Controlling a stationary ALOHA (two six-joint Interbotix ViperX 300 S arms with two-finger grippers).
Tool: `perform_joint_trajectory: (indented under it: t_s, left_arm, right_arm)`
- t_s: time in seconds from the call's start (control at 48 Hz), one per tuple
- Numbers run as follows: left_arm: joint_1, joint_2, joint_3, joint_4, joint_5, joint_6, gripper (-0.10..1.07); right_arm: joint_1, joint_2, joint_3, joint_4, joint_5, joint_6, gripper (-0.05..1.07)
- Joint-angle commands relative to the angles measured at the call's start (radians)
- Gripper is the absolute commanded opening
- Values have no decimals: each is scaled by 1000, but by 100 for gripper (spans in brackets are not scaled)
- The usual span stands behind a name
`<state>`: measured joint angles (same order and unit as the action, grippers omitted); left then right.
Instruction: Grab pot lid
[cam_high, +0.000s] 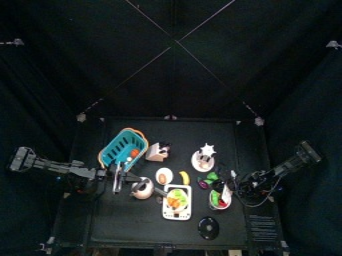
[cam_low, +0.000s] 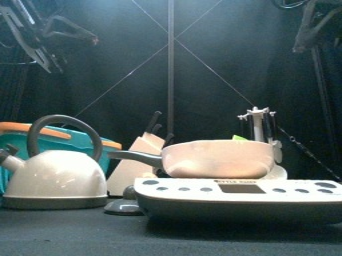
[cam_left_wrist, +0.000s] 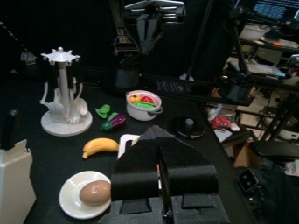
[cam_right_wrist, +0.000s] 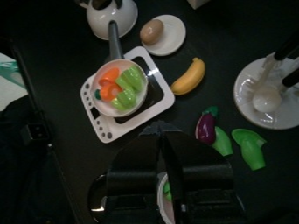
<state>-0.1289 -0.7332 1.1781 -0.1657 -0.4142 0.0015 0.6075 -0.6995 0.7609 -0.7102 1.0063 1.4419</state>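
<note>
The pot lid (cam_high: 207, 227) is a small dark round disc with a paler knob, lying flat near the table's front edge, right of the scale. It also shows in the left wrist view (cam_left_wrist: 188, 129), well ahead of my left gripper (cam_left_wrist: 163, 179), which is shut and empty. In the top view the left gripper (cam_high: 118, 181) hangs by the white kettle (cam_high: 142, 188). My right gripper (cam_high: 245, 190) is at the right, over the white cup of red and green food (cam_high: 221, 198). In its wrist view the right gripper (cam_right_wrist: 163, 182) is shut and empty. I cannot make out the lid in the front view.
A pan of food (cam_high: 178, 203) sits on a white scale (cam_low: 241, 193) left of the lid. A banana (cam_high: 186, 179), a white rack (cam_high: 206, 152), a knife block (cam_high: 158, 152) and a blue basket (cam_high: 127, 148) stand behind. An eggplant (cam_right_wrist: 205, 129) lies near the rack.
</note>
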Motion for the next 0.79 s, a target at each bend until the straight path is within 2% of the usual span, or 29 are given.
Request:
perform_joint_trajectory:
  t_s: [0.0,0.167,0.354,0.604,0.771]
  left_arm:
    - [3,2,-11,6,-3,3,-2]
    - [8,2,-17,20,-3,3,-2]
    - [11,2,-14,29,-3,2,-2]
    - [29,2,-15,31,-3,2,-2]
    - [32,2,-12,28,-2,0,-2]
  right_arm:
    - [137,29,-15,-80,114,126,16]
    - [285,74,5,-169,170,307,20]
    - [374,192,29,-241,169,514,21]
    - [456,364,0,-244,167,603,27]
    - [480,515,-72,-236,150,604,36]
